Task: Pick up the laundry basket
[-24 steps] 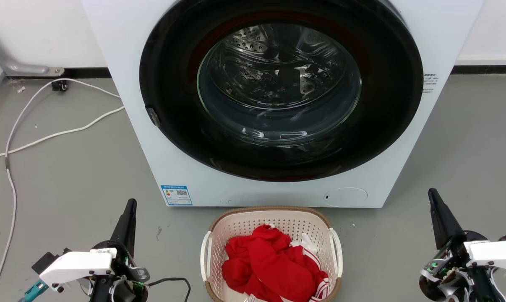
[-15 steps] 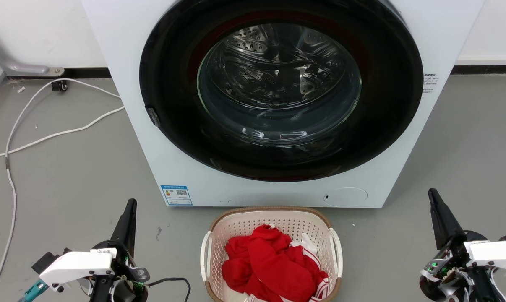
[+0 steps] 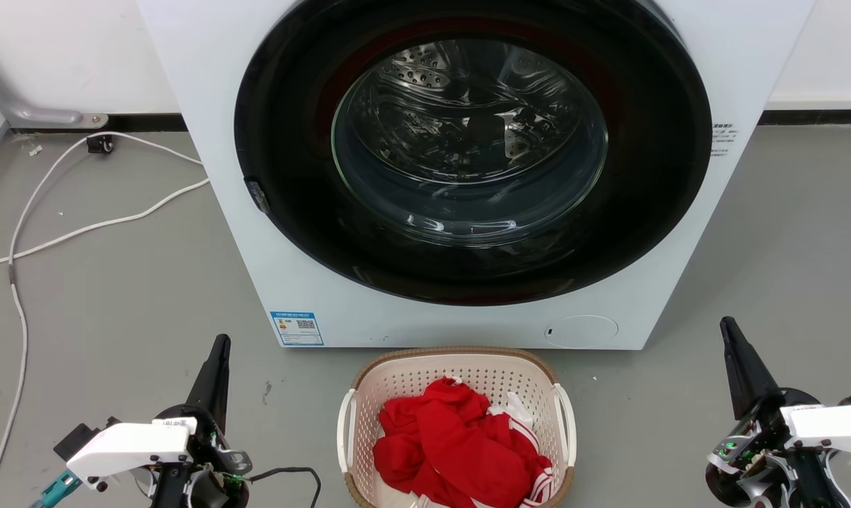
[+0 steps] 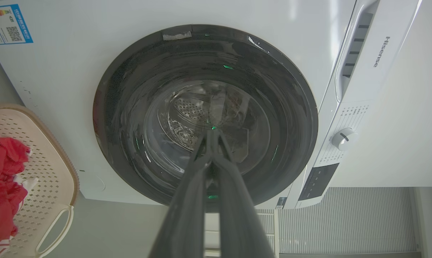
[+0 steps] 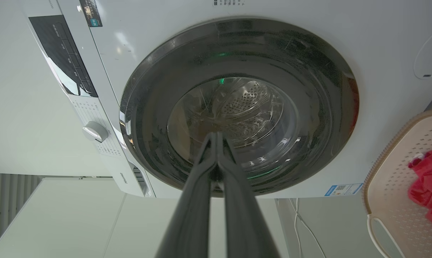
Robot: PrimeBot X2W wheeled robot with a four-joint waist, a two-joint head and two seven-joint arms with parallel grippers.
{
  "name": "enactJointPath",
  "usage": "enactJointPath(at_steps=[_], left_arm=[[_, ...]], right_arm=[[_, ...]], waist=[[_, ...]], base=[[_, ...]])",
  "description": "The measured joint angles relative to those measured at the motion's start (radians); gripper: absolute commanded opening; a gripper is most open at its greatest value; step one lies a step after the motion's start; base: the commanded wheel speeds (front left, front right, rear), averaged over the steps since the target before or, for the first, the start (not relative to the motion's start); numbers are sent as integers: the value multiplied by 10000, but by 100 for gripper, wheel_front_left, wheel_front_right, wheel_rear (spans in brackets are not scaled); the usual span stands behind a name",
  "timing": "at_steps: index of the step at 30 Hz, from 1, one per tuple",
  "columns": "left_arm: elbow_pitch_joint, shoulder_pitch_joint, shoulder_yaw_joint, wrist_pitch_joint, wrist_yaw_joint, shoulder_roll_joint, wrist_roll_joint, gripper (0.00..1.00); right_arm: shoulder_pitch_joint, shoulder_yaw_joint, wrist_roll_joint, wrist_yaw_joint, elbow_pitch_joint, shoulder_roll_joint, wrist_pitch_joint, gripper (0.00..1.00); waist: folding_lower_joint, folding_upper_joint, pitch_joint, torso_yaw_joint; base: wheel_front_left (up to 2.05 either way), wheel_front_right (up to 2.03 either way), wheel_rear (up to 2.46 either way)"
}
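My left hand [image 3: 220, 343] hangs low at my left side, its two dark fingers pressed together on nothing. My right hand [image 3: 726, 324] mirrors it at my right, likewise closed and empty. Between them, well apart from both, the rounded-rectangular cream plastic laundry basket [image 3: 461, 351], with perforated walls and a brown woven-look rim, sits on the grey floor [image 3: 115, 296] just before the white front-loading washing machine [image 3: 200, 85]. Crumpled red clothes [image 3: 454, 441] lie inside. Its two white side handles [image 3: 343, 430] each face one hand, so I judge each hand must spread and take one. No lift has begun.
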Motion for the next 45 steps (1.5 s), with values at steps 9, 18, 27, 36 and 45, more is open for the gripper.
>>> enactJointPath(at_steps=[9, 18, 27, 36, 45], left_arm=[[130, 68, 8, 2, 10, -33, 4, 0], [6, 256, -395, -372, 27, -81, 13, 100], [-441, 342, -635, -792, 27, -81, 1018, 100], [-648, 358, -899, -1149, 27, -86, 3212, 100], [-681, 366, -1221, -1475, 163, -84, 5423, 100]], right_arm=[[78, -4, -10, 0, 134, 15, 2, 0], [351, 205, -52, 0, 8, 36, -364, 100], [465, 387, -1175, 0, -153, 25, -792, 100], [621, 291, -3708, 0, -345, 33, -1158, 100], [667, 309, -6125, 0, -529, 46, -1488, 100]], waist=[[0, 0, -1, 0], [0, 0, -1, 2], [0, 0, -7, 13], [0, 0, -7, 11], [0, 1, -9, -2]], base=[[0, 0, 0], [0, 0, 0], [0, 0, 0], [0, 0, 0], [0, 0, 0]])
